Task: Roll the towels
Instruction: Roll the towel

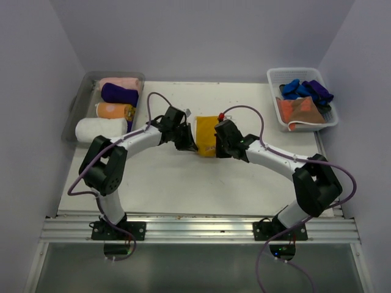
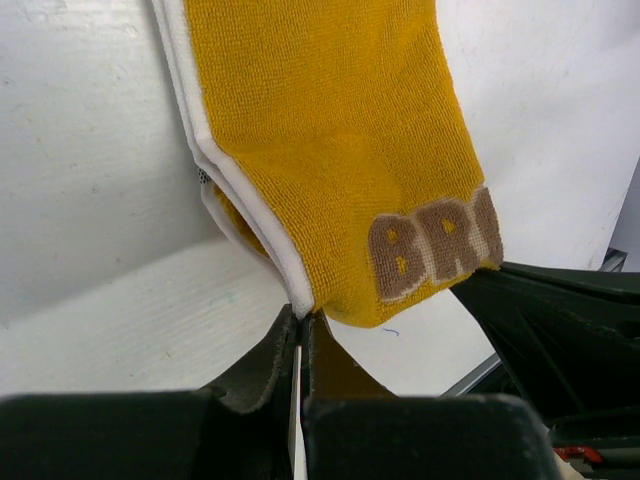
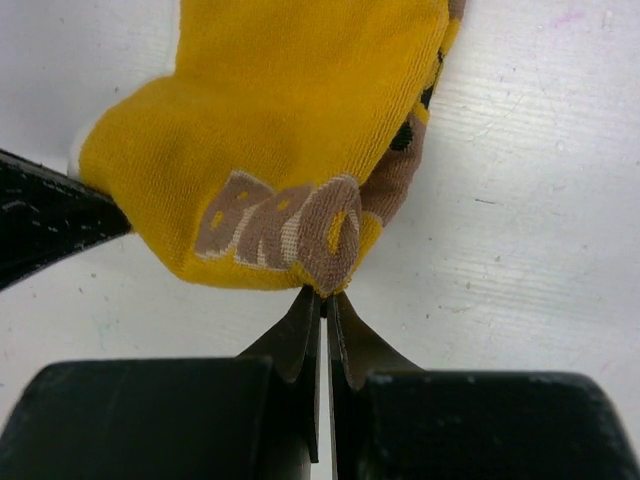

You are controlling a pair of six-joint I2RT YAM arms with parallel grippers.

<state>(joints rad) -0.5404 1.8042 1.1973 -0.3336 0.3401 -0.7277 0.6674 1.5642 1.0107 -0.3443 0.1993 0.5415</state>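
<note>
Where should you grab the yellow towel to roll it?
Probably the two corners at the lettered end of the mustard yellow towel, one from each side, as the left hand and right hand pinch them. Those thin folded edges suit a narrow pinch.

- Mustard-yellow towel point(image 1: 206, 135): taupe-brown block lettering point(image 3: 280, 230) outlined in a paler tone, and a white edge band point(image 2: 250, 200).
- Tray point(image 1: 74, 110): clear grey.
- Rolled in it: pink towel point(image 1: 121, 83), purple towel point(image 1: 120, 94), orange towel point(image 1: 113, 110), white towel point(image 1: 101, 128).
- Basket point(image 1: 311, 127): white, slotted.
- In it: blue towels point(image 1: 292, 89), rust-brown towel point(image 1: 303, 110).
- Robot arms point(image 1: 137, 139): white links, black joints, purple cables point(image 1: 244, 108).
- Table point(image 1: 183, 183): white.
</note>
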